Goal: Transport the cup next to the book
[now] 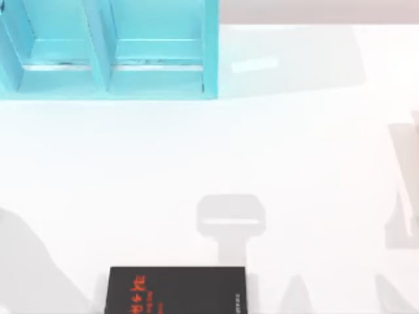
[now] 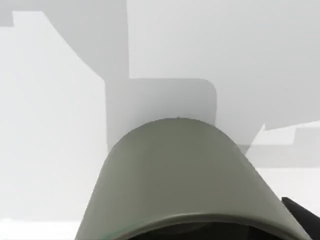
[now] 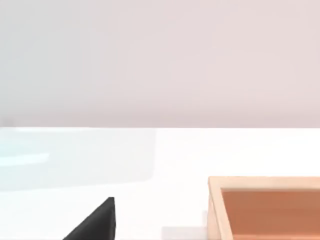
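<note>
The cup [image 2: 180,170], pale grey-beige with a darker rim, looms close in the left wrist view and hangs above the white table, casting a rounded shadow below it. My left gripper [image 2: 210,232] is shut on it, and one black finger [image 2: 302,220] shows at its side. The book [image 1: 177,291], black with red characters, lies flat at the front edge of the table in the top view, cut off by the picture's edge. A black part of my right gripper [image 3: 95,222] shows low in the right wrist view, over bare table.
A turquoise shelf unit [image 1: 108,49] stands at the back left of the table. A wooden box [image 3: 265,207] sits on the table in the right wrist view. Grey shadows, one of them [image 1: 230,219], fall on the table behind the book.
</note>
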You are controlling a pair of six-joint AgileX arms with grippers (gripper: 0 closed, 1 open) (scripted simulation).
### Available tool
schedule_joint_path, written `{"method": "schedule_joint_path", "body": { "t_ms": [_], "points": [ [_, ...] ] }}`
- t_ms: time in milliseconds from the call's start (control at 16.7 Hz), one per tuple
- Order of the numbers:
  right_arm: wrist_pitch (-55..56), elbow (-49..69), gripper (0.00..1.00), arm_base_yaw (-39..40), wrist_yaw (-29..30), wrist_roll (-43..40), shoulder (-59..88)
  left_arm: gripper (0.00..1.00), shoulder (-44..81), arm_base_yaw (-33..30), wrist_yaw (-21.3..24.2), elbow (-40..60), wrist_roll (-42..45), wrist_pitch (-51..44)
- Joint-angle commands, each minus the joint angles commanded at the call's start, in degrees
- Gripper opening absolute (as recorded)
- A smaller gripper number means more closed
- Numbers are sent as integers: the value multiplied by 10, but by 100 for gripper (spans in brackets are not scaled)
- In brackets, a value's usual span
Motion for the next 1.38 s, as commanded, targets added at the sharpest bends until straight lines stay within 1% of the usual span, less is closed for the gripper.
{"method": "schedule_joint_path", "body": {
  "t_ms": [360,720,840,960,1080,1200,1380],
  "points": [
    [0,0,100,0,0,0,0,0,-22,-1,0,47,-2,-76],
    [0,0,100,0,0,0,0,0,-23,0,0,52,-2,-80],
    [0,0,100,0,0,0,0,0,-26,-9,4,49,-19,-80],
    [0,0,100,0,0,0,0,0,-35,-31,14,42,-60,-80],
    [0,0,100,0,0,0,0,0,-52,-65,26,30,-125,-79],
    [0,0,100,0,0,0,0,0,-75,-109,40,11,-215,-76],
    [0,0,100,0,0,0,0,0,-117,-186,61,-26,-392,-73]
  ]
}}
